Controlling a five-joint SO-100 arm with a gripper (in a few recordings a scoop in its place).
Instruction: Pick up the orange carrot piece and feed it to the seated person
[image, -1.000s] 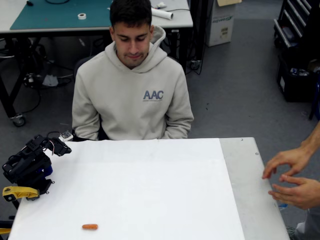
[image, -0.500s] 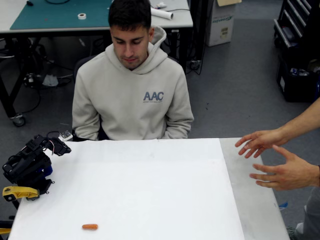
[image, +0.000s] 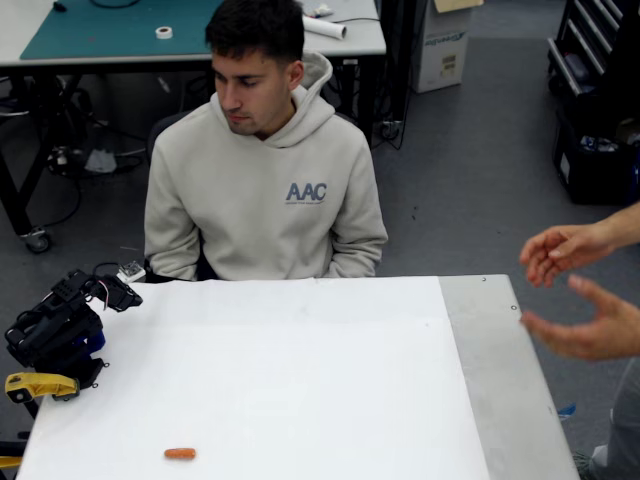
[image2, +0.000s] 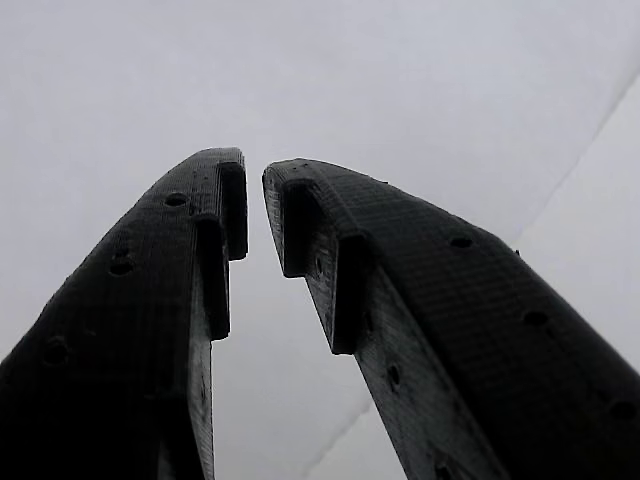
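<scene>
Fixed view
Table: a white sheet (image: 280, 370) covers most of the top; a bare grey strip (image: 495, 370) runs down the right side.
Arm: the black robot arm (image: 55, 330) sits folded at the left edge of the table, with a yellow clamp (image: 35, 385) just below it at the table edge.
Gripper: the gripper (image: 118, 293) points right, at the far left corner of the white sheet — too small here to judge its opening.
Orange carrot piece: the orange carrot piece (image: 180, 454) lies flat on the white sheet at the near left, well apart from the gripper and untouched.
Seated person: the seated person (image: 265, 170) sits behind the far edge of the table in a light hoodie with blue "AAC" lettering, head turned toward the left of the picture.
Other person: two bare-armed hands (image: 575, 290) hang in the air at the right edge, above the grey strip's right side, palms roughly facing each other.
Background: a second table with a green mat (image: 120, 30) stands behind the seated person.

Wrist view
Gripper: the two black fingers (image2: 330, 250) stand with a narrow gap between the tips (image2: 255, 215) — barely parted, with nothing between them.
Surface: plain white sheet beneath, a faint seam line crossing at the right.
</scene>
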